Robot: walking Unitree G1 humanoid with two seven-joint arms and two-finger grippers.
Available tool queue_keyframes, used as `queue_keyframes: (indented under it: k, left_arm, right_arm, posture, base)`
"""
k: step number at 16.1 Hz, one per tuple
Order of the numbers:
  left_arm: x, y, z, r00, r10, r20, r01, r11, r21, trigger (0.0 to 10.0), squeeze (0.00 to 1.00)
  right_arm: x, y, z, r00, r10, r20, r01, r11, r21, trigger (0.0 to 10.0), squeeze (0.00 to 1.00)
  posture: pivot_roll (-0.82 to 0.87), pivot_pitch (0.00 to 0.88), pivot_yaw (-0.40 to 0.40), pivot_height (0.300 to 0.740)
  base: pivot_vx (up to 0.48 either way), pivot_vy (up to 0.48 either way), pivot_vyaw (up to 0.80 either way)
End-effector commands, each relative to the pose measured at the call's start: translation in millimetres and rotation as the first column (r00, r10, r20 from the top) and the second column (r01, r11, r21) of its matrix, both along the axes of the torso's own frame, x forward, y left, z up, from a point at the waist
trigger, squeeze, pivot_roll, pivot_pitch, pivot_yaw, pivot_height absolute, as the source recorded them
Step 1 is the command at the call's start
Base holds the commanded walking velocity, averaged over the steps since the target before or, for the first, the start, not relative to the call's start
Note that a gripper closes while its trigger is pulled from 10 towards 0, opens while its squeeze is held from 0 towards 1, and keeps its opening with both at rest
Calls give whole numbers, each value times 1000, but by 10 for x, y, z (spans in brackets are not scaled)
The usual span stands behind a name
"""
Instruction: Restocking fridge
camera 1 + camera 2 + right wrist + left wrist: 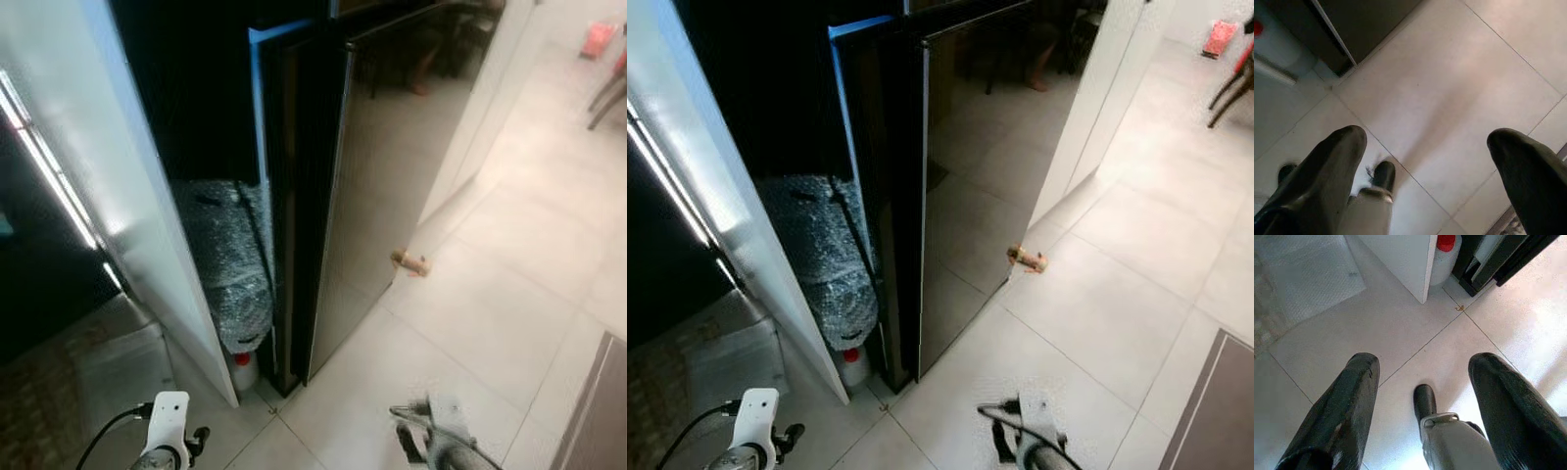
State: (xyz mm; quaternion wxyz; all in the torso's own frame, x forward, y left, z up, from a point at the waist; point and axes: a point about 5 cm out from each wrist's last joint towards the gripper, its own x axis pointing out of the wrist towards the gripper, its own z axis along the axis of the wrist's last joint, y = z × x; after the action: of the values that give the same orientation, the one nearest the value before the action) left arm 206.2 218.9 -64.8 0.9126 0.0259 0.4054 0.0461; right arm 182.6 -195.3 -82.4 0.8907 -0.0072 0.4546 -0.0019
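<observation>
A tall black fridge [382, 166] with a glossy front stands ahead of me on the pale tiled floor; I see it at an angle, with a thin blue-lit edge [257, 98] along its left side. My left arm [168, 431] and right arm [441, 441] hang low at the bottom of the eye views. In the left wrist view my left gripper [1425, 364] is open over bare tiles with nothing between its fingers. My right gripper [1427, 137] is open in the same way above the floor near the fridge's lower corner.
A white panel [127, 196] leans in on the left. Between it and the fridge sits a bubble-wrapped bundle [230, 274] above a white bottle with a red cap [1445, 254]. A small wooden piece [411, 262] lies on the tiles. Open floor spreads right.
</observation>
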Motion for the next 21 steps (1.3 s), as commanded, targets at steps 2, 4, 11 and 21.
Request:
queue_keyframes:
  k: [2,4,11,21]
  left_arm:
    - [-66,-36,-49,999,33,-27,-34,999,-12,10000,0]
    - [-75,-44,-57,999,34,-33,-34,999,-9,10000,0]
    - [-113,-4,-74,997,0,-72,1,1000,16,10000,0]
    - [-93,31,-59,994,-53,-98,59,997,57,10000,0]
  right_arm:
    - [-142,-85,-53,999,12,-43,-13,1000,-27,10000,0]
    - [-216,-85,-91,996,30,-89,-36,997,-68,10000,0]
    - [-246,78,-128,992,70,-108,-75,996,-39,10000,0]
    - [-163,100,-99,991,83,-102,-88,995,-37,10000,0]
  posture:
    - [30,0,-108,740]
    - [38,0,-107,740]
    - [56,0,-98,740]
    - [57,0,-90,740]
  base:
    - [0,0,528]
    - [0,0,800]
    - [0,0,800]
    - [0,0,800]
